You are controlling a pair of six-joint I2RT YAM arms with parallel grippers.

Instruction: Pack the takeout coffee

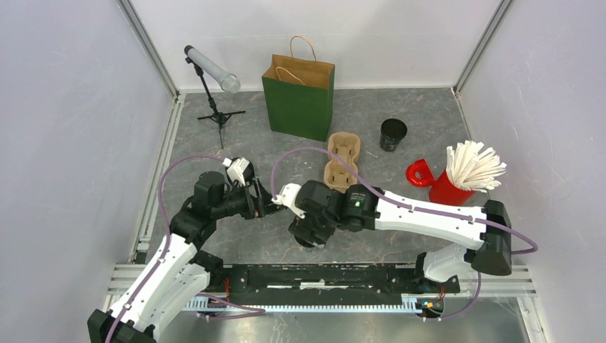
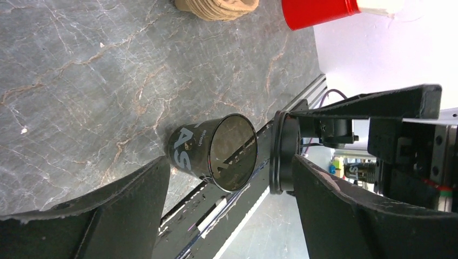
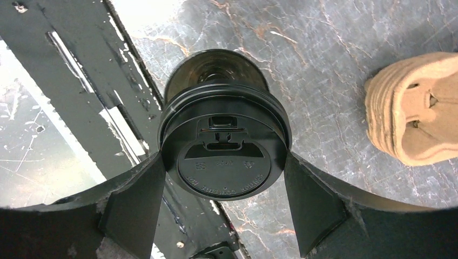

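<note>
**Coffee cup and lid.** The coffee cup [image 2: 192,148] is standing upright on the table [image 1: 429,114], close to its near edge, with its mouth uncovered. The sip lid [image 3: 222,175] is hanging level directly above that mouth, and the left wrist view is showing a narrow gap between them. The right gripper [image 3: 222,162] is pinching the lid, one finger pressing on each side of its rim, with the cup straight below it. The left gripper [image 2: 227,167] is pointing at the cup side-on with its fingers spread wide. The cup is sitting just beyond their tips, untouched. A cardboard tray [image 1: 343,161] is lying just behind, and a green paper bag [image 1: 300,96] is standing farther back.
</note>
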